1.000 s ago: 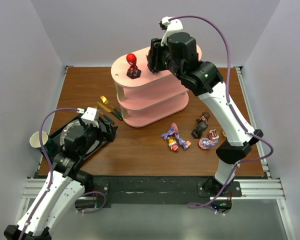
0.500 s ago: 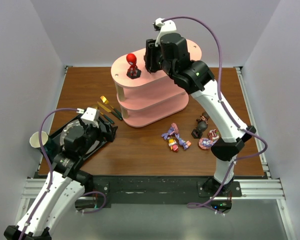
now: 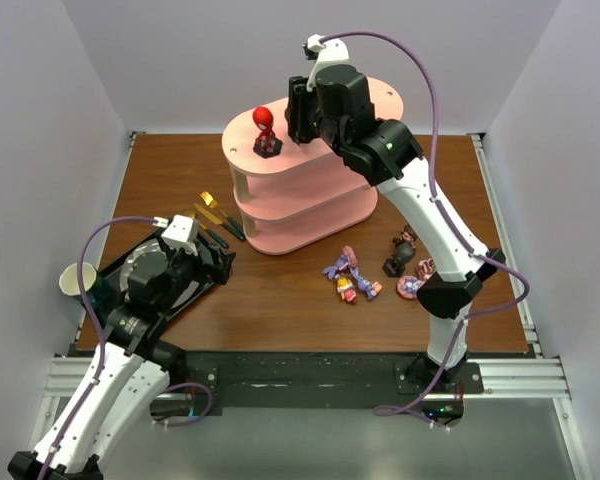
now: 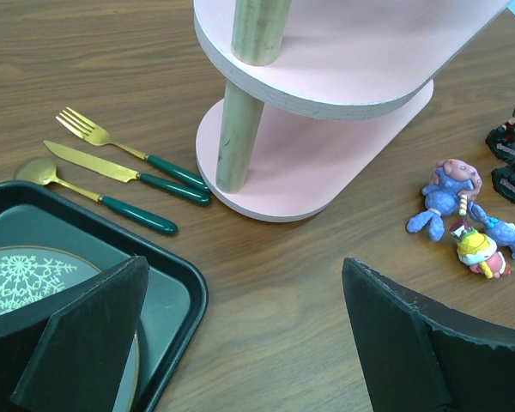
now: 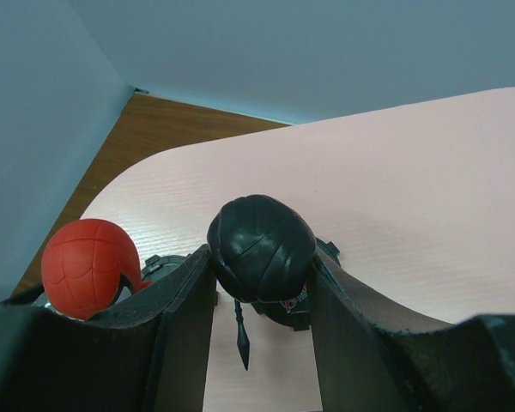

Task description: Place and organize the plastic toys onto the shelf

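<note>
Black-headed figure (image 5: 261,249) is clamped in the right hand (image 5: 259,287), over the pink shelf (image 5: 412,189) top.

Overhead view looks down on the whole table (image 3: 280,300); both wrist views sit close, sharing the shelf (image 4: 326,77).

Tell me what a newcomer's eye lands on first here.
The pink shelf stands far back on the table, and the right gripper is shut on a black figure at its top board, beside a red figure standing there. Next come the loose toys lying on the table in front of the shelf.
</note>
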Action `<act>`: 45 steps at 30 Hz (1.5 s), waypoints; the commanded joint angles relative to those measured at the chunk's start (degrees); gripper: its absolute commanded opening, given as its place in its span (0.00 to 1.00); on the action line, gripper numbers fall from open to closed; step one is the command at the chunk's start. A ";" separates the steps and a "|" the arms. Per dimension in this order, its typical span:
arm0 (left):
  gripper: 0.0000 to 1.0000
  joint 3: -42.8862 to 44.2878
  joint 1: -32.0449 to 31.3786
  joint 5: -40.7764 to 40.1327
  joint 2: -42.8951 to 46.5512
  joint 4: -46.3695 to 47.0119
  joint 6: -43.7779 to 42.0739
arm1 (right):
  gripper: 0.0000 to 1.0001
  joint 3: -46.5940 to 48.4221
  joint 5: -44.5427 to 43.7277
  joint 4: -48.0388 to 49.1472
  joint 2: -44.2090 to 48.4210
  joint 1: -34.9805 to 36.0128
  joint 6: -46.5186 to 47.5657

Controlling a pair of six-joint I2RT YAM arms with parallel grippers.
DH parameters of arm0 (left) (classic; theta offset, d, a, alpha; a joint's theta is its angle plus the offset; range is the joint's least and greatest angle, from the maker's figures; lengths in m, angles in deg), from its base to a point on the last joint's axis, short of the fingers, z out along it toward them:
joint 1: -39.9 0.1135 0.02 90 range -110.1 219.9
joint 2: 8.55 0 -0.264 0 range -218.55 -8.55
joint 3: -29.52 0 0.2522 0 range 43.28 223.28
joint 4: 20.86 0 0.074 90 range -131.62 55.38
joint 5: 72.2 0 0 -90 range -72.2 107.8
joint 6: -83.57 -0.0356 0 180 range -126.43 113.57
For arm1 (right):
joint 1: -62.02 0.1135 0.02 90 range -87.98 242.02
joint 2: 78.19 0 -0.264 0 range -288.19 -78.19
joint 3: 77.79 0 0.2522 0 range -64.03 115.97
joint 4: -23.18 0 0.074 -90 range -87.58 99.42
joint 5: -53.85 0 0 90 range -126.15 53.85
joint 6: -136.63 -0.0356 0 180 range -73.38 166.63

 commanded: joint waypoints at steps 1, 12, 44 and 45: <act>1.00 0.85 -0.23 0.74 0.31 2.80 -1.22 | 0.18 2.14 -1.49 2.05 0.22 0.47 -1.16; 1.00 0.85 -0.23 0.83 0.31 2.80 -1.22 | 0.48 -1.02 -1.75 5.12 2.33 0.38 -1.43; 1.00 0.85 -0.23 0.74 0.13 2.71 -1.22 | 0.78 -42.21 -12.89 13.39 34.29 0.82 -3.79; 1.00 0.76 -0.23 0.74 0.22 2.80 -1.22 | 0.79 -47.90 -14.31 13.04 35.98 0.82 -4.33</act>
